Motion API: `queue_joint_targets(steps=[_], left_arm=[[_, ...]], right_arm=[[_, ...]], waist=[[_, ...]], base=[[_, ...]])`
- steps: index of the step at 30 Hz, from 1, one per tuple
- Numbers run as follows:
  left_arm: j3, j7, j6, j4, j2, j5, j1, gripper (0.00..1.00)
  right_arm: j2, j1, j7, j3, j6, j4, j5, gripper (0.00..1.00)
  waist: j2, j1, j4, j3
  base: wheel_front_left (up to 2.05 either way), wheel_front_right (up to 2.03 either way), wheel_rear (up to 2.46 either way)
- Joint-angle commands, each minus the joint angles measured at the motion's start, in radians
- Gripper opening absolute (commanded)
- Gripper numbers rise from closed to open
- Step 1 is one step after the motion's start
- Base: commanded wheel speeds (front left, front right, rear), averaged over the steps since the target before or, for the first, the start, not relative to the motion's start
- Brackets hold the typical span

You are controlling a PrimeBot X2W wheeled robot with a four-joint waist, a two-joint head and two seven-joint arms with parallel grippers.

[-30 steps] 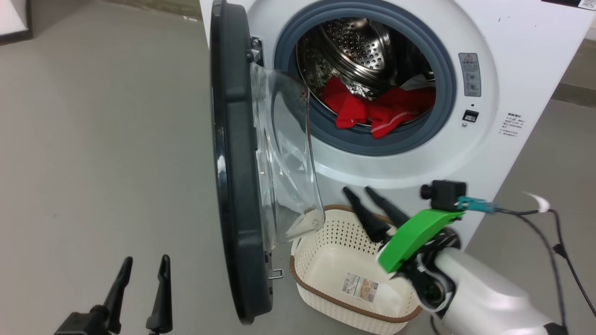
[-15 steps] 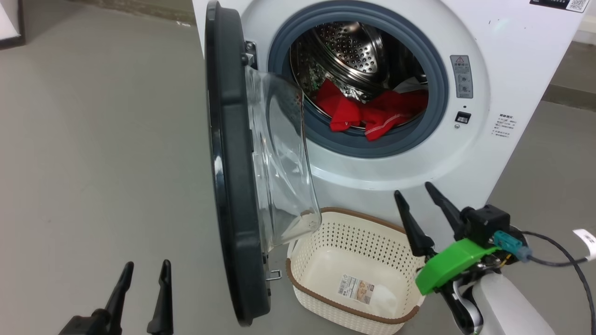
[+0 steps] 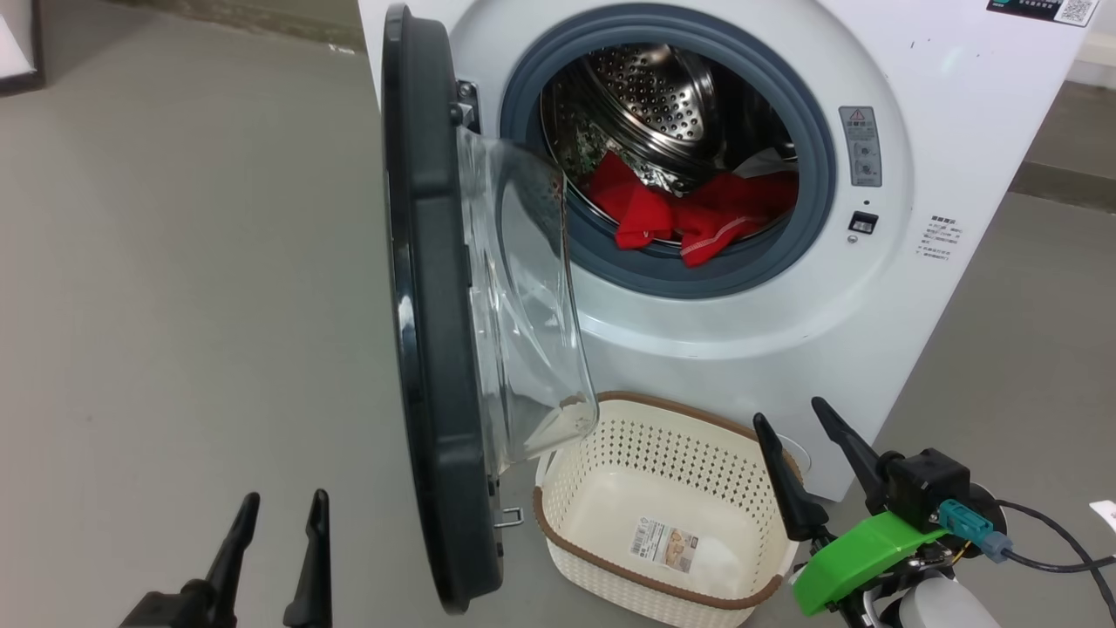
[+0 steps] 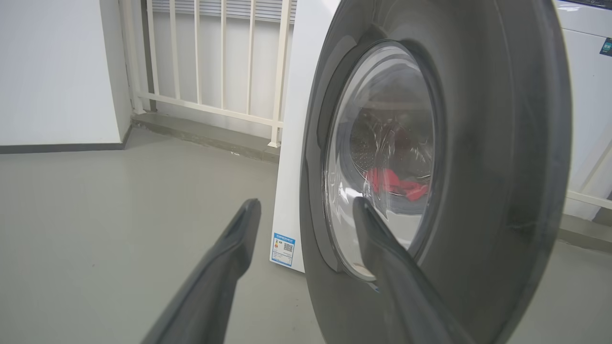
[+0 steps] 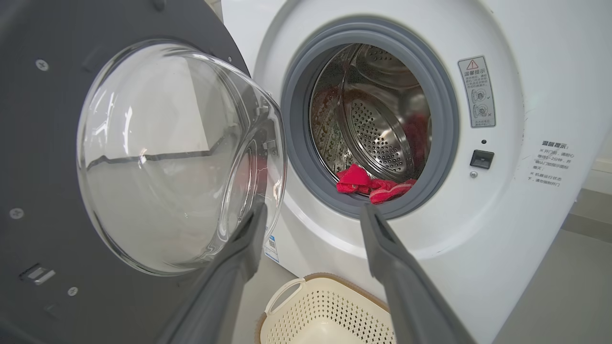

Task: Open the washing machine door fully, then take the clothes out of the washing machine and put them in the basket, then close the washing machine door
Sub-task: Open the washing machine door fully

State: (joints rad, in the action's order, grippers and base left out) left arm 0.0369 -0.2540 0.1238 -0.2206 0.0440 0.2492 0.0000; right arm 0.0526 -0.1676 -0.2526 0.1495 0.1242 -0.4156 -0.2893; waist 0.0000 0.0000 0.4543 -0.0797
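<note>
Standing swung out, the washing machine door (image 3: 427, 305) frees the drum (image 3: 663, 96) where the red clothes (image 3: 689, 218) lie; the empty basket (image 3: 645, 440) sits just below to catch them. Left gripper (image 3: 287, 495) and right gripper (image 3: 788, 411) hover, fingers spread wide, holding nothing.

**Drum mouth reachable from the right; door walls off the left**

The washing machine door (image 3: 436, 305) stands edge-on out from the washing machine (image 3: 881, 288). Its glass bowl bulges toward the drum mouth and overhangs the left end of the basket (image 3: 671, 445). Right of the bowl, the mouth gapes free down to the clothes (image 3: 689, 218). The right end effector (image 3: 788, 411), fingers spread, is on that side by the basket's right rim. The left end effector (image 3: 287, 495), likewise spread, is beyond the door over bare floor (image 3: 174, 262).
</note>
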Motion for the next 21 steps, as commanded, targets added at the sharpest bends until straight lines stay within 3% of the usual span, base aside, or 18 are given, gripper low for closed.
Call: queue_joint_targets(steps=[1,17,18,19,21], left_arm=[[0.028,-0.008,-0.003,0.022,0.006,0.006,-0.028,1.0],[0.019,-0.008,-0.002,0.052,0.006,-0.006,-0.018,1.0],[0.018,-0.008,-0.002,0.053,0.006,-0.006,-0.016,0.95],[0.017,-0.008,-0.001,0.053,0.006,-0.005,-0.014,0.48],[0.014,-0.008,0.0,0.056,0.006,-0.003,-0.014,0.0]], right_arm=[[-0.002,-0.009,-0.009,0.016,0.007,0.03,-0.004,1.0],[-0.002,-0.006,-0.009,0.019,0.007,0.009,0.0,1.0],[-0.002,-0.006,-0.009,0.02,0.007,0.009,-0.001,1.0],[-0.002,-0.006,-0.009,0.02,0.007,0.008,-0.001,1.0],[-0.002,-0.006,-0.009,0.021,0.007,0.006,-0.002,1.0]], waist=[[0.0,0.0,-0.002,-0.002],[0.0,0.0,-0.005,-0.006],[0.0,0.0,-0.005,-0.006],[0.0,0.0,-0.005,-0.006],[0.0,0.0,-0.006,-0.006]], base=[[0.0,0.0,0.0],[0.0,0.0,0.0],[0.0,0.0,0.0],[0.0,0.0,0.0],[0.0,0.0,0.0]])
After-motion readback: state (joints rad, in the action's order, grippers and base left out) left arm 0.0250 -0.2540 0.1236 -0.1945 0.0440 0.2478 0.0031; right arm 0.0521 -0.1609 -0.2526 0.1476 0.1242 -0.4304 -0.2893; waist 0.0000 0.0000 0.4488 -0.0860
